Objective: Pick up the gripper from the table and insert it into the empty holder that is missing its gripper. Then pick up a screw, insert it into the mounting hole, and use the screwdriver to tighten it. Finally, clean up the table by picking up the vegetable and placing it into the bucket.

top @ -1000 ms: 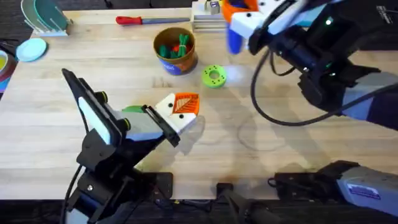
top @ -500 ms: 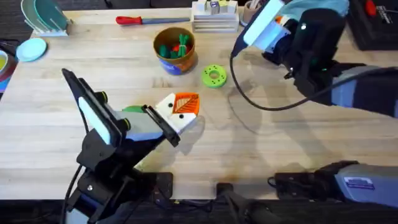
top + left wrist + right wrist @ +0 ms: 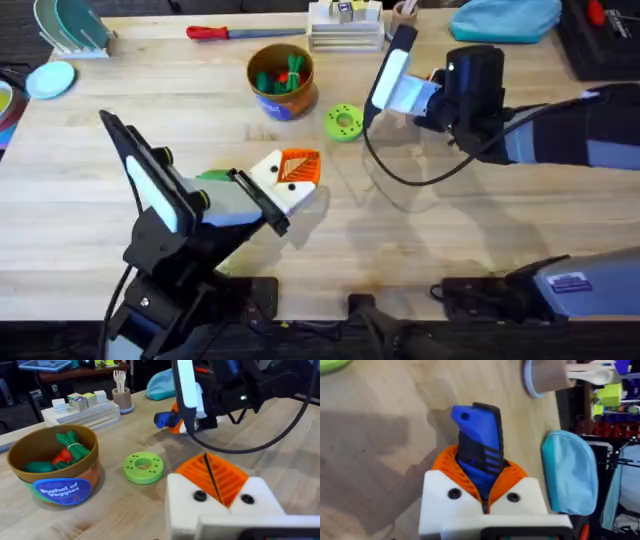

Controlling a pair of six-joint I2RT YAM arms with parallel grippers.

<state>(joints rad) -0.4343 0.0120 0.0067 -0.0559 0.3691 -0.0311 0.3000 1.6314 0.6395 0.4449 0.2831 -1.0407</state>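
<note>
My right gripper [image 3: 482, 491] is shut on the blue screwdriver [image 3: 480, 435], whose body sticks out past the orange pads. Overhead it hovers over the back right of the table [image 3: 432, 85], right of the green disc [image 3: 343, 122]. At the table's middle, my left gripper [image 3: 297, 168] rests with its orange pads [image 3: 227, 480] pressed together on nothing. The green vegetable [image 3: 213, 176] lies beside the left wrist, partly hidden by it. The bucket [image 3: 282, 102] stands at the back and holds toy vegetables. The loose gripper piece, the holder and the screw are out of view.
A red-handled tool [image 3: 225, 32] lies along the back edge. A stack of plates with blocks [image 3: 345, 25], a cup with forks and spoons [image 3: 121, 397] and a light-blue pouch [image 3: 505, 18] line the back right. A dish rack [image 3: 70, 25] sits at the back left.
The right arm has swung down from the back edge and turned, carrying the screwdriver over the table near the green disc. The left arm has not moved.
</note>
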